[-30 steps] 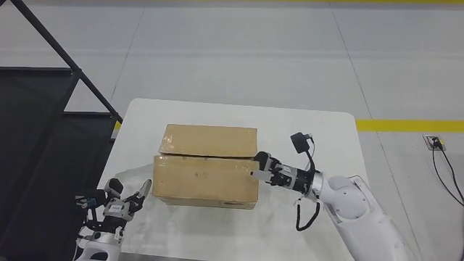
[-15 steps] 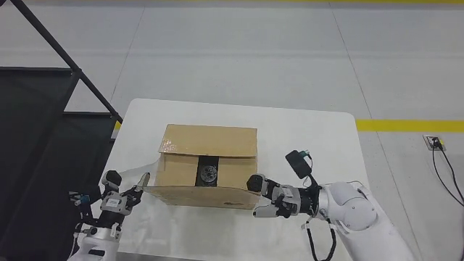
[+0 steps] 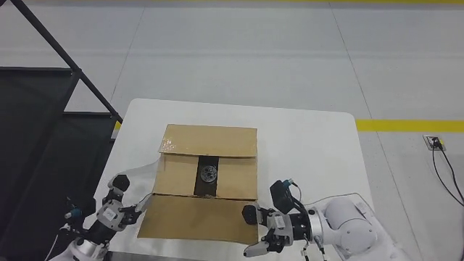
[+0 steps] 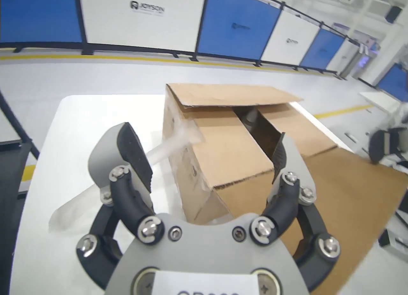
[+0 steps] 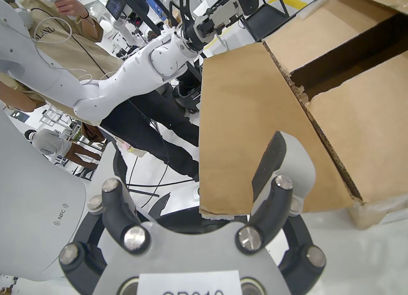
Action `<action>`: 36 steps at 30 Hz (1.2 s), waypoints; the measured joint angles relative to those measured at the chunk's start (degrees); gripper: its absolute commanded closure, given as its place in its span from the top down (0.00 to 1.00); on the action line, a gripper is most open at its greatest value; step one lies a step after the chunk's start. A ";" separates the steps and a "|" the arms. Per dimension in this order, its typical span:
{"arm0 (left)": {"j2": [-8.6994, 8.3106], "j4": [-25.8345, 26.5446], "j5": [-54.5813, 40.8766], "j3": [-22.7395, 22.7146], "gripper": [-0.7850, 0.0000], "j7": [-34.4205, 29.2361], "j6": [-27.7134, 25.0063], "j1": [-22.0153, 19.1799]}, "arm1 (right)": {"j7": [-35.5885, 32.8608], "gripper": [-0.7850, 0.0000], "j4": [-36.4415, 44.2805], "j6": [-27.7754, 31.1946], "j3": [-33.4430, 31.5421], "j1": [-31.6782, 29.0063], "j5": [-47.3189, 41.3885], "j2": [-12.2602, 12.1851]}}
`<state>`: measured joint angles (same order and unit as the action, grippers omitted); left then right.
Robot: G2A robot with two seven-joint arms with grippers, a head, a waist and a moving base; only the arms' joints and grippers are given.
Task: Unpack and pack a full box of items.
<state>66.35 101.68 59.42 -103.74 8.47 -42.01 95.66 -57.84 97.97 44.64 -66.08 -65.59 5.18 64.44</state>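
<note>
Both open, left end effector and right end effector retreated as box flap dropped outward.

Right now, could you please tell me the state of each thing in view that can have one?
cardboard box: upright, partly open.
near flap: folded out toward the robot.
far flap: still folded over the box top.
inner flaps: down, a gap between them.
tape strip: peeled loose at the box's end.
left gripper: jaws open, empty.
right gripper: jaws open, at the near flap's corner.
</note>
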 measured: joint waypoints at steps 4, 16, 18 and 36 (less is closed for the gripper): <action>-0.64 -0.87 6.95 -1.51 1.00 1.13 -5.96 0.76 | 1.31 1.00 -1.52 -6.10 1.56 1.55 -4.45 0.24; -1.04 -2.98 25.36 1.68 1.00 8.91 -0.41 2.41 | 9.19 1.00 -8.88 -18.04 5.54 10.17 -15.38 2.12; -1.09 -3.19 26.02 2.04 1.00 9.32 0.22 2.43 | 12.95 1.00 -10.41 -23.68 5.64 11.42 -19.91 2.69; -1.04 -2.92 24.91 2.65 1.00 8.82 1.33 2.29 | 15.23 1.00 -12.60 -31.83 4.65 11.02 -27.63 3.03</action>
<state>65.31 98.76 84.33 -101.10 17.29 -40.69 97.95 -42.61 85.36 12.80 -61.43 -54.57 -22.44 67.47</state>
